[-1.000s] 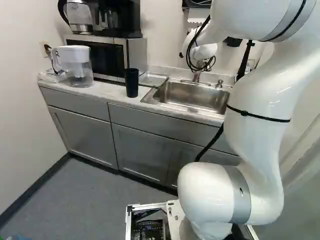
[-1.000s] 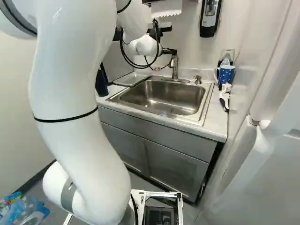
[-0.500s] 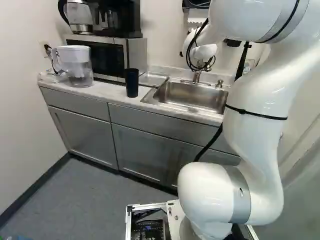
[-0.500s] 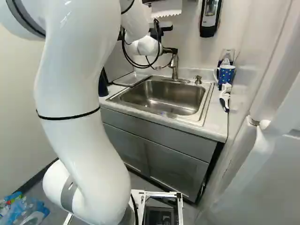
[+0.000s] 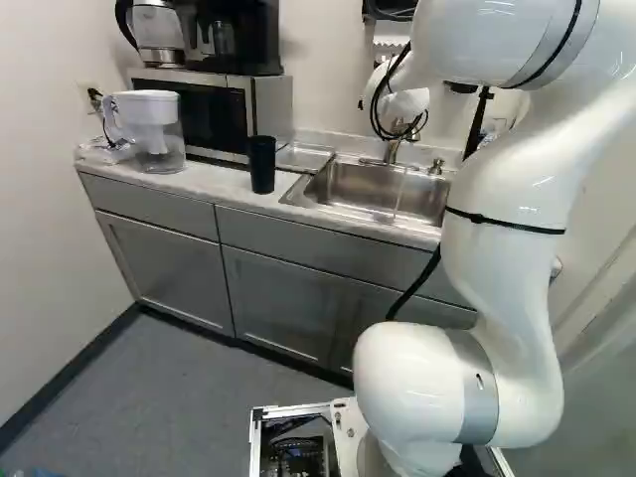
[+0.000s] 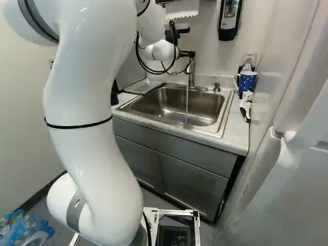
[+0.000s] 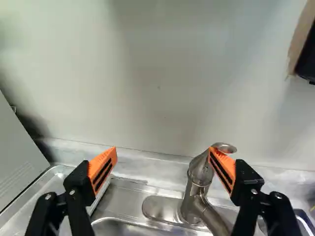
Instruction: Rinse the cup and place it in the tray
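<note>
In the right base view my gripper (image 6: 187,54) is at the faucet (image 6: 191,74), above the back of the sink (image 6: 177,105). A thin stream of water (image 6: 187,105) falls into the basin. Seen from the wrist, the gripper (image 7: 162,160) stands wide open, nothing between its pads; one orange pad (image 7: 222,168) rests at or overlaps the faucet's lever (image 7: 224,147). The black cup (image 5: 261,165) stands upright on the counter, left of the sink in the left base view. Beside it, the shallow metal tray (image 5: 302,157) lies at the sink's left edge.
A microwave (image 5: 214,111) with a kettle (image 5: 158,35) and coffee maker on top stands behind the cup, near a water pitcher (image 5: 149,129). Right of the sink are a blue mug (image 6: 246,82) and a brush (image 6: 246,106). A soap dispenser (image 6: 230,19) hangs on the wall.
Water now runs from the faucet, where none fell before. My upper arm has swung a little, leftward in the left base view and rightward in the right one. The base and cup have stayed put.
</note>
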`<state>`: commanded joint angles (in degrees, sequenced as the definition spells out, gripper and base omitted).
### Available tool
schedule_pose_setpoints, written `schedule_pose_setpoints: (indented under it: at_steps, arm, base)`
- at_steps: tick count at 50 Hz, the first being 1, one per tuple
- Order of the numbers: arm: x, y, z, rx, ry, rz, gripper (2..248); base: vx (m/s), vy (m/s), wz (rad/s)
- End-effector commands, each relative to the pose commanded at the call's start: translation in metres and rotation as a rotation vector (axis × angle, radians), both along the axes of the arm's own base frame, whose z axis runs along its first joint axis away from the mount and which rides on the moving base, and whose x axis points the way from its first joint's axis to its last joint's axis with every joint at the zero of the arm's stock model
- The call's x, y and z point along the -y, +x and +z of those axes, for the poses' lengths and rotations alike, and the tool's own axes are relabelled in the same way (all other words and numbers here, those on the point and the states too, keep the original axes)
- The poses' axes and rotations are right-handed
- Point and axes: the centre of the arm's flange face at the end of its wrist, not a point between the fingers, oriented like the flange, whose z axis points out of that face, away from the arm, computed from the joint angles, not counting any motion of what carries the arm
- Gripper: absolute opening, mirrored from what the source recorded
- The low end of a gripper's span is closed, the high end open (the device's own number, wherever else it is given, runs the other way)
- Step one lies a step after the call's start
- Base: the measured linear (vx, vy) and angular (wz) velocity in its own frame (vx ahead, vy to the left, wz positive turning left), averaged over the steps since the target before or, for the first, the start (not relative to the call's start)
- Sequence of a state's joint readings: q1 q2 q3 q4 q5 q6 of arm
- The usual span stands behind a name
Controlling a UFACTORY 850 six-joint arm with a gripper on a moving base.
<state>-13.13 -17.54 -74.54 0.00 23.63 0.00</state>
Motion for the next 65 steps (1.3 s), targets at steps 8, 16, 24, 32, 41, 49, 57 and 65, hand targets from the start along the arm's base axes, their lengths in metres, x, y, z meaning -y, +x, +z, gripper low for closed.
schedule_pose_setpoints:
  at_steps: [8,16,24,32,41,49,57,65]
  arm:
    - [0.000,0.000,0.000,0.000,0.000,0.000,247]
    - [-0.003,-0.002,0.000,-0.001,0.000,0.004,247]
    - [-0.014,-0.011,0.001,-0.005,0.001,0.018,247]
    - [-0.026,-0.021,0.002,-0.009,0.002,0.033,247]
    - [-0.040,-0.032,0.003,-0.013,0.003,0.052,247]
    - [-0.052,-0.043,0.004,-0.016,0.003,0.069,247]
    - [-0.063,-0.054,0.004,-0.018,0.003,0.085,247]
    - [-0.072,-0.066,0.004,-0.027,0.005,0.097,247]
  base:
    - [0.000,0.000,0.000]
    - [0.000,0.000,0.000]
    - [0.000,0.000,0.000]
    - [0.000,0.000,0.000]
    - [0.000,0.000,0.000]
    - [0.000,0.000,0.000]
    - [0.000,0.000,0.000]
    - [0.000,0.000,0.000]
